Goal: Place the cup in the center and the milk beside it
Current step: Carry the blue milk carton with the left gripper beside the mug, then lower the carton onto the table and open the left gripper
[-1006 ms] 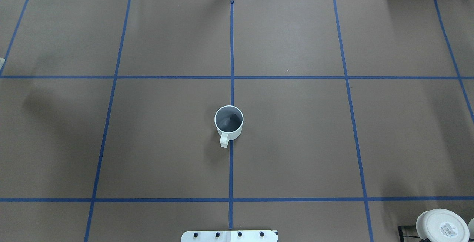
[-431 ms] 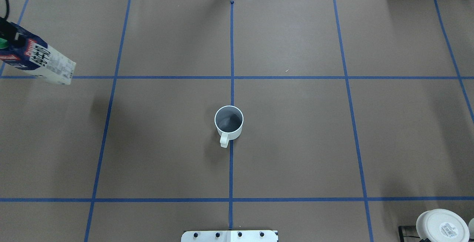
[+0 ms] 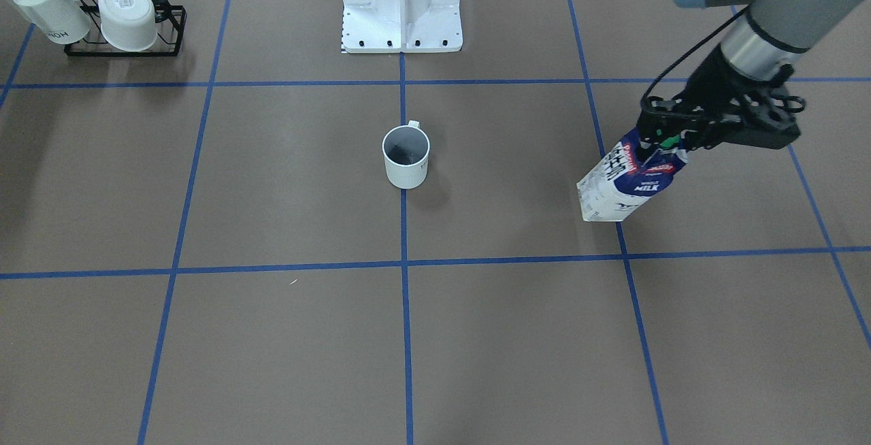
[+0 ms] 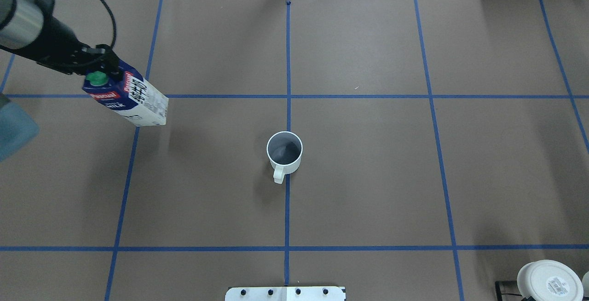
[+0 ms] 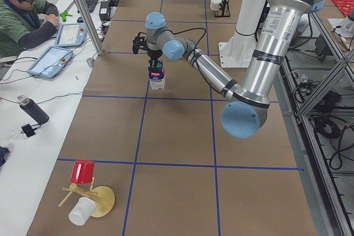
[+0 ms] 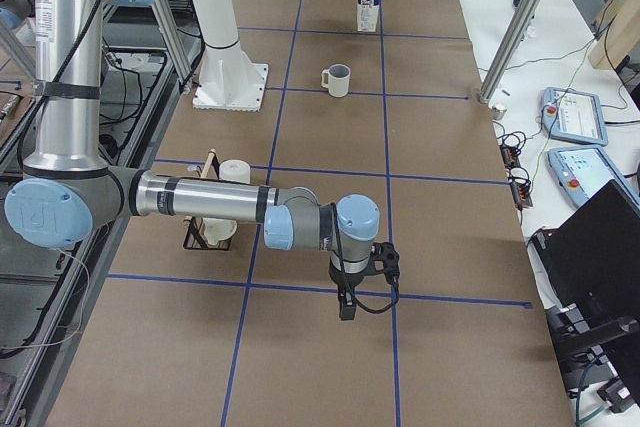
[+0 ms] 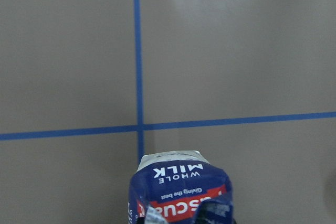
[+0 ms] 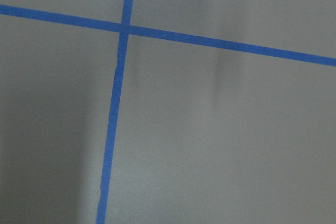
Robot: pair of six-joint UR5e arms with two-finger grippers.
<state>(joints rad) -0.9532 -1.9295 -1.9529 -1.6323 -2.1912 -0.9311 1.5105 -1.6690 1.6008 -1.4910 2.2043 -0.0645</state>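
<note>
The white cup (image 4: 284,151) with a dark grey inside stands upright on the blue centre line, its handle toward the robot; it also shows in the front view (image 3: 406,156) and the right view (image 6: 337,79). My left gripper (image 4: 99,64) is shut on the gable top of the milk (image 4: 133,101), a navy and white carton with a green cap. It holds the carton above the table, well to the cup's left, as the front view (image 3: 626,183) shows. My right gripper (image 6: 345,302) hangs low over the table at the far right end; I cannot tell whether it is open or shut.
A black rack with white cups (image 3: 102,16) stands at the robot's right near corner. The white robot base (image 3: 401,3) is behind the cup. A wooden stand with a red cup (image 5: 83,192) and a seated operator (image 5: 22,9) are at the left end.
My left arm has come in from the left edge with the milk and moved it right, toward the cup. The cup has not moved.
</note>
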